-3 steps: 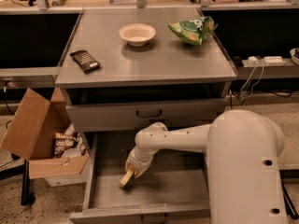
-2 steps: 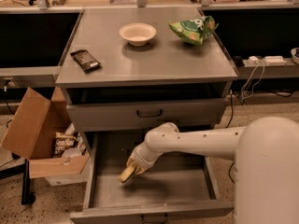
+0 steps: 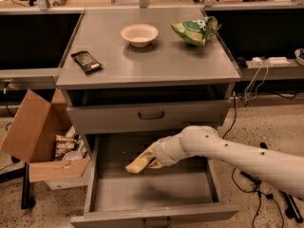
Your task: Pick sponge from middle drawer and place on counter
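Note:
The middle drawer (image 3: pixel 142 196) is pulled wide open below the counter (image 3: pixel 156 63). My arm reaches into it from the right. My gripper (image 3: pixel 153 159) is shut on the yellow sponge (image 3: pixel 137 164) and holds it tilted, a little above the drawer floor near the back middle. The sponge's yellow end sticks out to the left of the gripper. Its green face does not show.
On the counter are a cream bowl (image 3: pixel 139 34), a green snack bag (image 3: pixel 194 31) and a dark snack bar (image 3: pixel 86 61). The drawer above (image 3: pixel 147 115) is slightly open. An open cardboard box (image 3: pixel 33 132) with packets stands on the floor at the left. Cables lie at the right.
The gripper and the sponge have risen from the drawer floor and shifted slightly right. The arm now stretches in from the right.

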Motion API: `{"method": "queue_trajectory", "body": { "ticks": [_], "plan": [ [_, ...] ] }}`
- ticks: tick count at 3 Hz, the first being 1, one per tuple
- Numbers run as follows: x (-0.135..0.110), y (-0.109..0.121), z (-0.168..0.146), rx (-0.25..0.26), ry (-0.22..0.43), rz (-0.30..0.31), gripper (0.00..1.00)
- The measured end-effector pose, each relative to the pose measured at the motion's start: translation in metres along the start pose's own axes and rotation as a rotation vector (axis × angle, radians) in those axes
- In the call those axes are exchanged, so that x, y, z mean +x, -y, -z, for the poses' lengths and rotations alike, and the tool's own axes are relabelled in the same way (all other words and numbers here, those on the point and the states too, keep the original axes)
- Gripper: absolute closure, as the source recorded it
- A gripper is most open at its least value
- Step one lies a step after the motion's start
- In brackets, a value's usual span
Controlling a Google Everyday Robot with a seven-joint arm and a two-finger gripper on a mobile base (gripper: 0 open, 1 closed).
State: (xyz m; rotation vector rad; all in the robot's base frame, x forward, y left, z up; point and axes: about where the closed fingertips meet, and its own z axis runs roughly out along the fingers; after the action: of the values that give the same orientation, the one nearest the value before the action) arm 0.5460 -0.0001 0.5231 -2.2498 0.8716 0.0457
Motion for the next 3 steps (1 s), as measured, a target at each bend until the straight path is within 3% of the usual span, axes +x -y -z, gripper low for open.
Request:
{"method": "queue_trajectory", "body": {
  "ticks": [1,2,3],
  "plan": [
    [0.011,-0.012,0.029,0.038,-0.015,0.015,1.0],
    [0.011,-0.012,0.029,0.038,-0.015,0.015,1.0],
    [-0.01,0.045,0.097,0.156,-0.006,0.108,1.0]
  ]
}}
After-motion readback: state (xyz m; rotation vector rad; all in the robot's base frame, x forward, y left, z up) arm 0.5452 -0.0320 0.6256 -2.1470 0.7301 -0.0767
